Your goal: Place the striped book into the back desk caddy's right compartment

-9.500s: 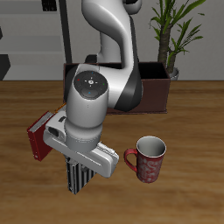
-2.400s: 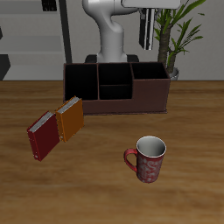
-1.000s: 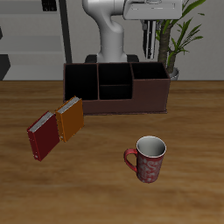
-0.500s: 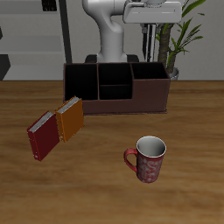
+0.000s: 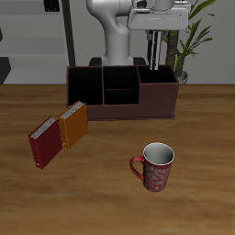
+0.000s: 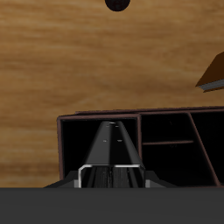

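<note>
one striped book hangs upright, pinched in the closed gripper, directly over the right compartment of the back desk caddy. the placing step is in hand. next it likely calls for a straight descent between the walls, then opening the fingers.

Pincer has sunk toward the right compartment — striped book apparently clamped.

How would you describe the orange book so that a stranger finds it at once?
Start from the long dark-brown desk caddy at the table's back. Before its end farthest from the potted plant, two books lean together. The orange book is nearer the caddy; its neighbour is the dark red book.
</note>
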